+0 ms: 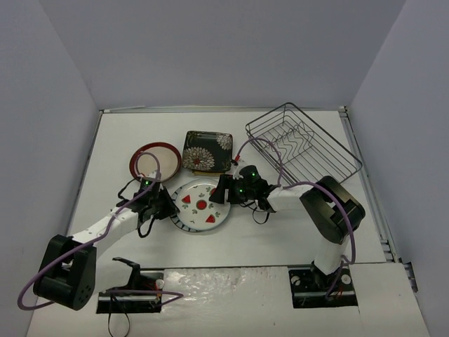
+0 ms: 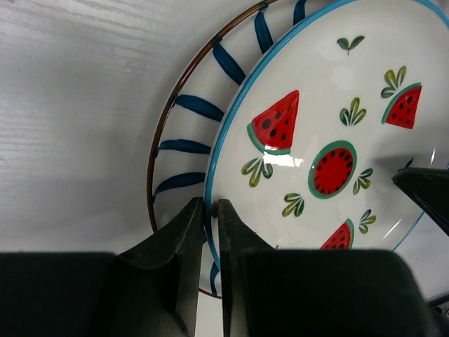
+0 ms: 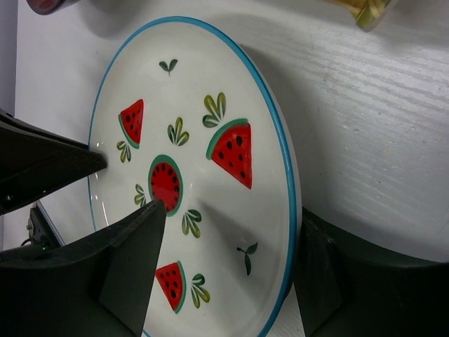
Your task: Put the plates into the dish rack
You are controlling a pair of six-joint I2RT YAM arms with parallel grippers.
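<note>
Nothing is loaded yet: the dish rack (image 1: 327,138) holds no plates, and every plate in view sits on the tabletop (image 1: 280,232). The left jaws pinch the rim of the watermelon plate (image 1: 201,204), which lies over the striped plate (image 2: 186,126), while the right jaws straddle its opposite rim, not closed

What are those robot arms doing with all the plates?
Both arms are working on the watermelon plate. The left gripper is pinching its rim, and the plate seems tipped up off the blue-striped plate underneath. The right gripper has its fingers open on either side of the opposite edge, not squeezing yet. The dish rack holds no plates. The red-rimmed plate and black floral plate wait on the table.
</note>
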